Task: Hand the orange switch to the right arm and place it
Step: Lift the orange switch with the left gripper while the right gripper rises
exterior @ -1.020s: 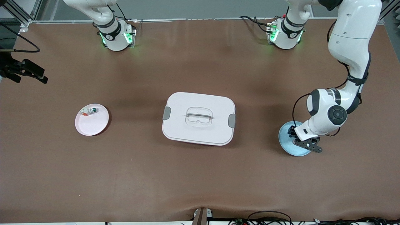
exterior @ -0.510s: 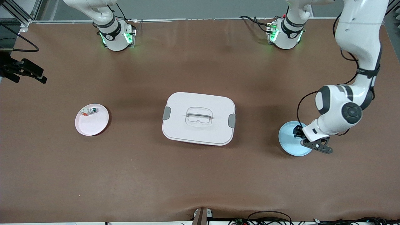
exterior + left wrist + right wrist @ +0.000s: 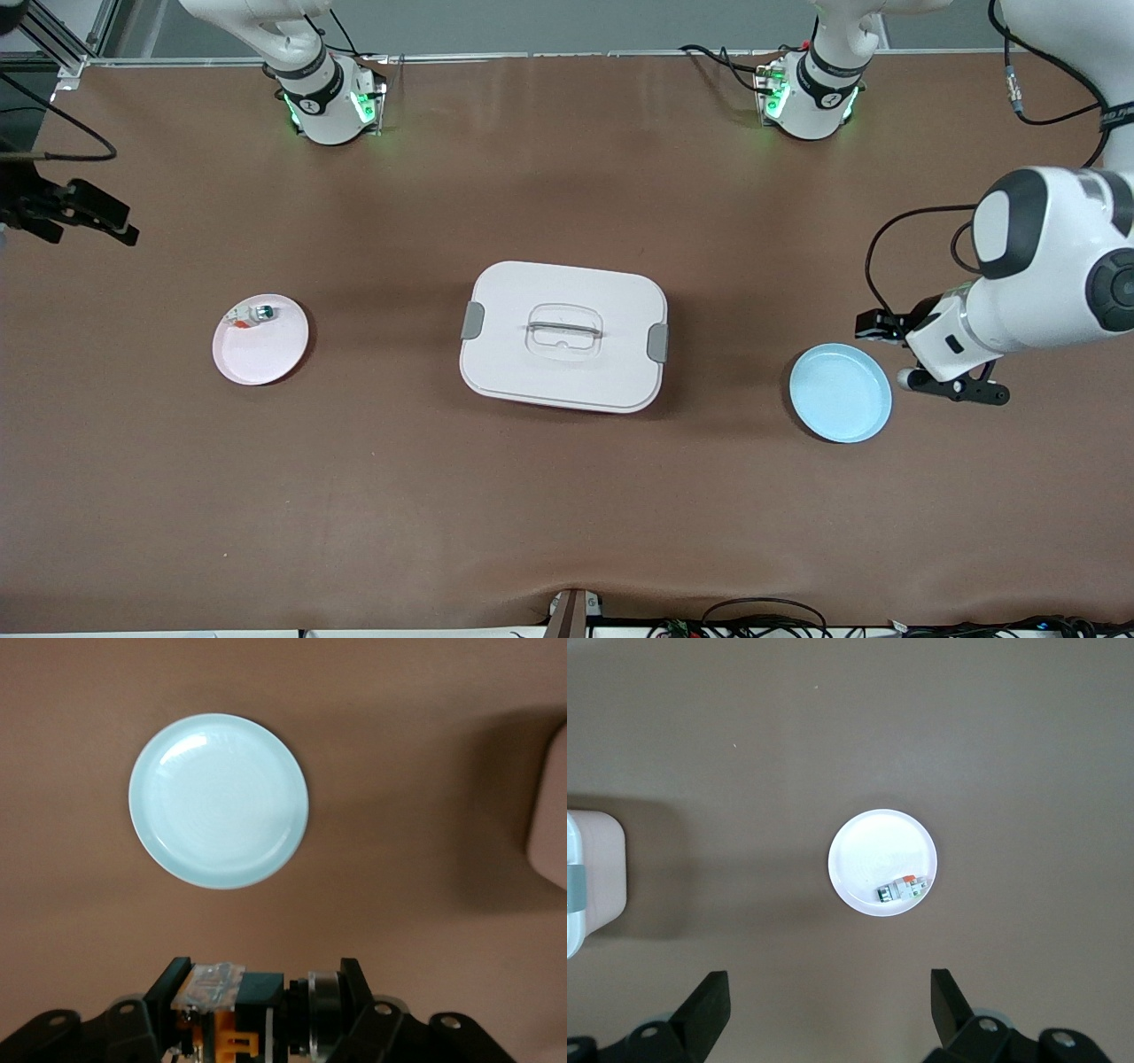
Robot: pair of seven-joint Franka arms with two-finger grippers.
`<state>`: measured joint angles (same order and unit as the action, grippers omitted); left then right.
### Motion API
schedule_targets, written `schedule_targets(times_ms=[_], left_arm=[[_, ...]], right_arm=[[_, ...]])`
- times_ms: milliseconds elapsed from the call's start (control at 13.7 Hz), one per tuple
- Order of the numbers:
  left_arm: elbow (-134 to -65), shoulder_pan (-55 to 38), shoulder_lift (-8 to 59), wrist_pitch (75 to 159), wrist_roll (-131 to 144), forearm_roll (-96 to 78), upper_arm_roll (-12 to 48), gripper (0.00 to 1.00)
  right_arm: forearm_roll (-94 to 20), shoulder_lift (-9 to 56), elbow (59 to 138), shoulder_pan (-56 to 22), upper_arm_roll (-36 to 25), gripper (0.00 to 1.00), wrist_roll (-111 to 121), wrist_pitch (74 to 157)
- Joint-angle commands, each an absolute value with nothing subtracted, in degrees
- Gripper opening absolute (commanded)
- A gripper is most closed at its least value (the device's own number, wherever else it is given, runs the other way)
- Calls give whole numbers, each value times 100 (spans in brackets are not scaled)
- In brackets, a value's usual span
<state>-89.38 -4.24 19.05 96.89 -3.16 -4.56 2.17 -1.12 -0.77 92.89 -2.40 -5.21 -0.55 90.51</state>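
Observation:
My left gripper [image 3: 261,1010] is shut on the orange switch [image 3: 232,1019], a small black body with orange marks and a round cap pressed between the fingers. In the front view the left gripper [image 3: 875,326] hangs in the air beside the bare light blue plate [image 3: 840,392], toward the left arm's end of the table. The plate also shows in the left wrist view [image 3: 219,800]. My right gripper [image 3: 830,1005] is open and empty, high over the table near the pink plate [image 3: 873,850]. It shows at the front view's edge [image 3: 66,213].
A white lidded box [image 3: 563,335] with grey latches sits mid-table. The pink plate [image 3: 260,339], toward the right arm's end, holds a small white-and-teal part with a red bit [image 3: 252,314], also in the right wrist view [image 3: 904,889].
My left gripper has risen off the blue plate with the switch and swung toward the left arm's end of the table. The plate now shows bare. The right arm has hardly moved.

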Motion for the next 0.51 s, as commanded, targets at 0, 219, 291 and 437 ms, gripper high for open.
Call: schedule_targets(times_ms=[0,219,291,437], left_arm=[[-8474,-439,1663,9063,550,-771,491,16],[-8376,-440,1241,8886,1710,-1273,860,16],[-8376,-439,1187,8886,2131,-1344,1070,16],[-8367,-439,1169,8895,3124,-1476,1545,16]], right_arm=[[-105,569,9062,-220,-536,100,-106,9035],[-88,615,9035,-211,-545,100,-105,9307],[-53,650,9026,-194,-545,100,-105,9403],[-26,677,9026,-202,-545,100,-88,9457]])
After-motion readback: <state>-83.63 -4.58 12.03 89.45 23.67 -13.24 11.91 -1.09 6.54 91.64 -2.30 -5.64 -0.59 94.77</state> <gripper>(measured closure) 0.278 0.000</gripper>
